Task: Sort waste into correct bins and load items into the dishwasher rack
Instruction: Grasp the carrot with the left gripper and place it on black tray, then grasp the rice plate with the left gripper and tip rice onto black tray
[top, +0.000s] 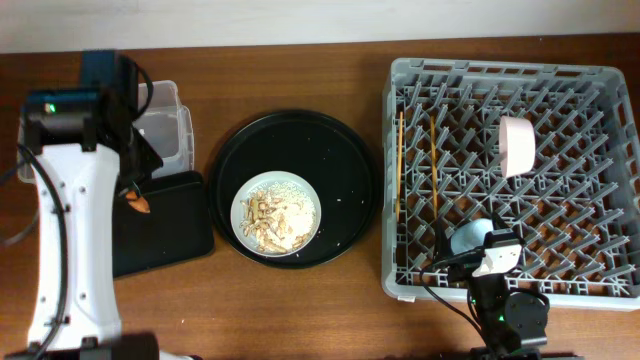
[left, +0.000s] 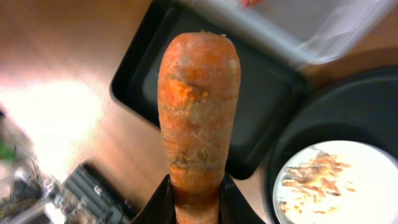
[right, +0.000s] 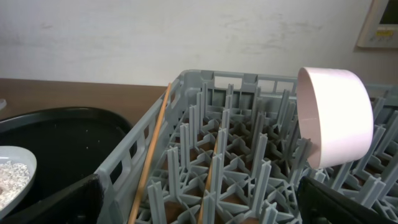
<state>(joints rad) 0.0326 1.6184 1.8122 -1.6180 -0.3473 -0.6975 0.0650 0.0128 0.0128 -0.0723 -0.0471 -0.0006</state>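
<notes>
My left gripper (top: 135, 197) is shut on the orange food piece (left: 199, 112) and holds it above the shallow black rectangular tray (left: 267, 106), next to the clear tub (top: 168, 135). A red scrap (left: 249, 2) lies in the tub. The white plate (top: 277, 213) holds pale shredded scraps. The grey dishwasher rack (top: 560, 80) holds the pink bowl (top: 518, 146) on its side, two chopsticks (top: 400, 165) and the blue cup (top: 468, 238). My right gripper (top: 495, 255) is open and empty over the rack's front edge, and the bowl (right: 336, 118) and a chopstick (right: 152, 155) show in its view.
The large round black tray (top: 340, 150) sits between the bins and the rack, with the plate on it and a few crumbs. Bare wooden table lies along the back and front. My left arm's white body runs down the left side.
</notes>
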